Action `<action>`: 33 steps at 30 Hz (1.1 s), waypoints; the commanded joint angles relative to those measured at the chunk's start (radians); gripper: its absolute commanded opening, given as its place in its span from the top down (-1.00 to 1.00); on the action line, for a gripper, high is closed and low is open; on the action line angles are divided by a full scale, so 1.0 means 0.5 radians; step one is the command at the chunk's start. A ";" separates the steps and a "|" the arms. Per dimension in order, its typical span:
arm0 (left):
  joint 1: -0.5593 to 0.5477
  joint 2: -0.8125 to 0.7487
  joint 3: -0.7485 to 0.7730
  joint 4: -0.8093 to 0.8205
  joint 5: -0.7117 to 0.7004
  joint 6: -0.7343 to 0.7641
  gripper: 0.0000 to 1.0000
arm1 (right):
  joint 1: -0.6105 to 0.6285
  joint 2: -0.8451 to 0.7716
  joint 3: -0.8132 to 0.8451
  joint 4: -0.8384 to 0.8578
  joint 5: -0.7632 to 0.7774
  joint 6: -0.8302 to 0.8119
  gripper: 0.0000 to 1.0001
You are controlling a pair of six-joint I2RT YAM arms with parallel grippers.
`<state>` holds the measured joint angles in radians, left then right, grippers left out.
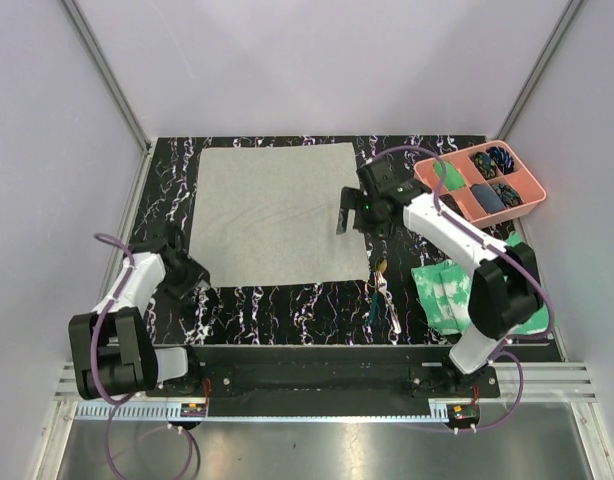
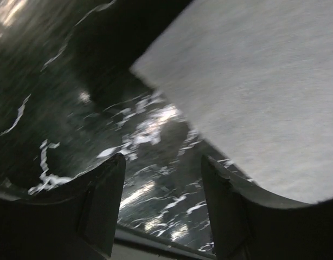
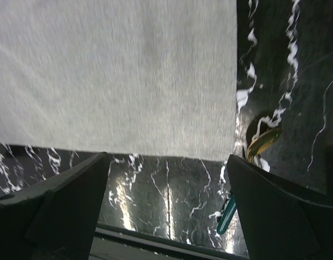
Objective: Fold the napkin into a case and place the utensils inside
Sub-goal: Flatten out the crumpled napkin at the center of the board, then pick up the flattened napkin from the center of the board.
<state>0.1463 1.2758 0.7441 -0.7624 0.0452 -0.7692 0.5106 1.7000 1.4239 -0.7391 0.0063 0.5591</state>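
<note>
The napkin point(image 1: 277, 210) is a plain light-grey cloth lying flat and unfolded on the black marbled table point(image 1: 287, 310). My left gripper point(image 1: 192, 275) hovers open just off the cloth's near-left corner; in the left wrist view the napkin point(image 2: 253, 81) fills the upper right and only table shows between the jaws of that gripper point(image 2: 164, 158). At the cloth's right edge my right gripper point(image 1: 352, 215) stands wide open and empty. In the right wrist view this gripper point(image 3: 167, 157) is above the napkin's point(image 3: 117, 70) near edge. The utensils point(image 1: 379, 290) lie right of the cloth, with a teal handle point(image 3: 227, 216).
A pink compartmented tray point(image 1: 482, 185) with dark items stands at the back right. A green-and-white mottled cloth point(image 1: 452, 290) lies under the right arm. Grey walls with metal frame posts enclose the table on three sides.
</note>
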 commanded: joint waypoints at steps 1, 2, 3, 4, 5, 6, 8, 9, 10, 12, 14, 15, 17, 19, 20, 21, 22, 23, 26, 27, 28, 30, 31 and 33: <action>0.042 -0.204 -0.080 -0.077 -0.246 -0.103 -0.18 | 0.053 -0.209 -0.233 0.171 -0.034 -0.020 -1.00; 0.051 -0.229 -0.089 -0.083 -0.271 -0.124 -0.16 | 0.053 -0.252 -0.307 0.177 -0.022 -0.011 -1.00; 0.060 -0.235 -0.086 -0.074 -0.299 -0.121 -0.12 | 0.050 -0.325 -0.335 0.187 -0.022 0.041 -1.00; 0.075 -0.238 -0.083 -0.065 -0.372 -0.118 -0.10 | 0.043 -0.353 -0.359 0.193 -0.022 0.045 -0.99; 0.088 -0.229 -0.062 -0.064 -0.415 -0.100 -0.09 | 0.043 -0.384 -0.378 0.193 0.030 0.023 -1.00; 0.106 -0.217 -0.046 -0.058 -0.452 -0.088 -0.07 | 0.043 -0.418 -0.381 0.193 0.033 -0.022 -0.99; 0.149 -0.153 -0.019 -0.040 -0.501 -0.030 0.06 | 0.037 -0.433 -0.354 0.123 0.103 -0.038 -1.00; 0.164 -0.122 -0.009 -0.019 -0.511 -0.017 0.10 | 0.040 -0.424 -0.338 0.095 0.116 -0.056 -0.99; 0.198 -0.088 -0.003 0.006 -0.477 0.019 0.20 | 0.040 -0.418 -0.320 0.070 0.116 -0.060 -1.00; 0.204 0.031 0.033 0.028 -0.443 0.041 0.26 | 0.040 -0.403 -0.298 0.021 0.132 -0.060 -0.99; 0.207 0.080 0.040 0.064 -0.373 0.072 0.28 | 0.040 -0.406 -0.326 0.039 0.107 -0.069 -1.00; 0.204 0.087 0.040 0.086 -0.382 0.069 0.28 | 0.040 -0.406 -0.335 0.045 0.104 -0.066 -0.99; 0.204 0.068 0.034 0.150 -0.370 0.103 0.23 | 0.040 -0.406 -0.366 0.082 0.077 -0.063 -0.99; 0.204 0.062 0.040 0.166 -0.342 0.139 0.21 | 0.040 -0.406 -0.384 0.104 0.046 -0.072 -1.00; 0.207 0.062 0.055 0.175 -0.336 0.146 0.20 | 0.040 -0.400 -0.387 0.113 0.046 -0.066 -0.99; 0.204 0.059 0.064 0.181 -0.333 0.149 0.19 | 0.040 -0.394 -0.390 0.119 0.046 -0.069 -1.00; 0.204 0.059 0.073 0.190 -0.327 0.170 0.18 | 0.040 -0.387 -0.390 0.119 0.043 -0.069 -1.00; 0.204 0.065 0.101 0.202 -0.336 0.182 0.17 | 0.040 -0.384 -0.387 0.125 0.040 -0.078 -1.00; 0.207 0.145 0.165 0.202 -0.354 0.213 0.11 | 0.040 -0.378 -0.381 0.128 0.037 -0.084 -1.00; 0.201 0.169 0.178 0.202 -0.345 0.219 0.07 | 0.040 -0.384 -0.381 0.128 0.033 -0.087 -0.99; 0.186 0.194 0.193 0.206 -0.333 0.231 0.06 | 0.037 -0.384 -0.381 0.131 0.043 -0.090 -0.99; 0.143 0.258 0.230 0.202 -0.376 0.241 0.02 | 0.040 -0.387 -0.381 0.137 0.043 -0.096 -1.00; 0.119 0.274 0.239 0.206 -0.400 0.232 0.02 | 0.040 -0.387 -0.381 0.138 0.040 -0.096 -1.00; 0.082 0.317 0.245 0.209 -0.385 0.228 0.06 | 0.040 -0.396 -0.378 0.144 0.033 -0.096 -1.00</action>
<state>0.2214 1.4044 0.8288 -0.6796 -0.1356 -0.6746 0.5350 1.5185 1.2293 -0.6998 0.0322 0.5278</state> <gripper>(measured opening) 0.486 0.994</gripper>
